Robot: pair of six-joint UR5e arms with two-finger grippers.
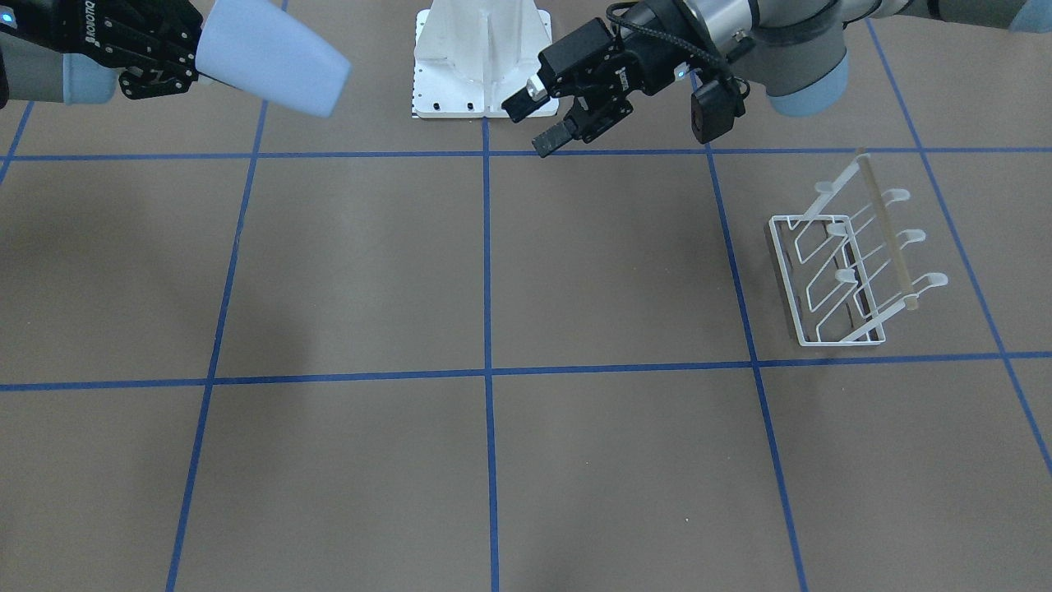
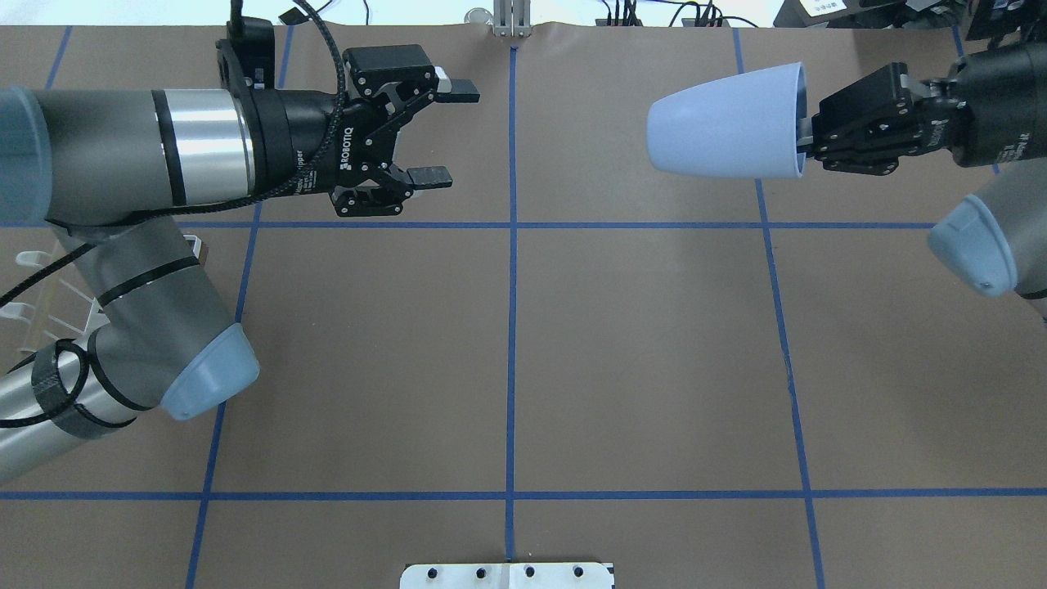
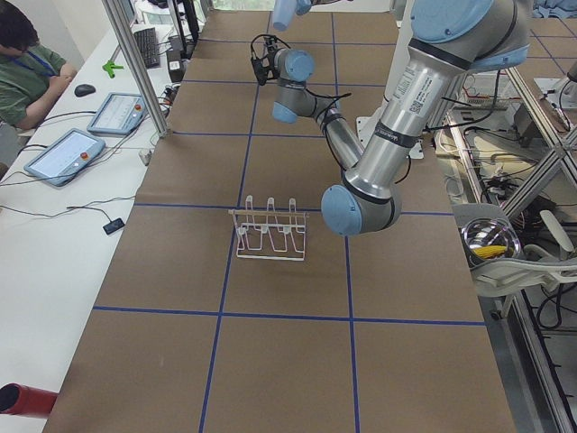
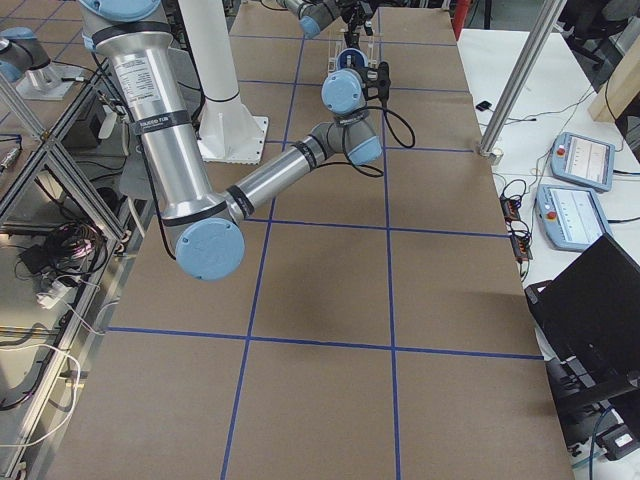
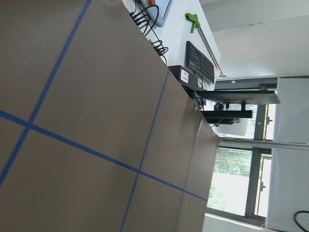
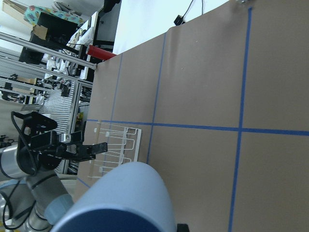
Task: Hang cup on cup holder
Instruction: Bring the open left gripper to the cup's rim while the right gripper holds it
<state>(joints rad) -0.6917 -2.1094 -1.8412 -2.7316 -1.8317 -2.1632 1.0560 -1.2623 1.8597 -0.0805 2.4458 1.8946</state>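
The pale blue cup [image 2: 724,123] lies on its side in the air, high above the table, held at its rim by my right gripper [image 2: 806,135], with its closed bottom pointing toward the table's middle. It also shows in the front view [image 1: 271,57] and fills the bottom of the right wrist view [image 6: 125,198]. My left gripper [image 2: 446,135] is open and empty, raised above the table and facing the cup across a wide gap. The white wire cup holder [image 1: 846,263] stands on the table on my left side, far from both grippers and mostly hidden under my left arm in the overhead view [image 2: 33,286].
The white robot base plate [image 1: 485,57] sits at the table's robot side. The brown table has blue tape grid lines [image 1: 486,374]. An operator [image 3: 27,63] sits at a side desk with tablets [image 3: 63,153].
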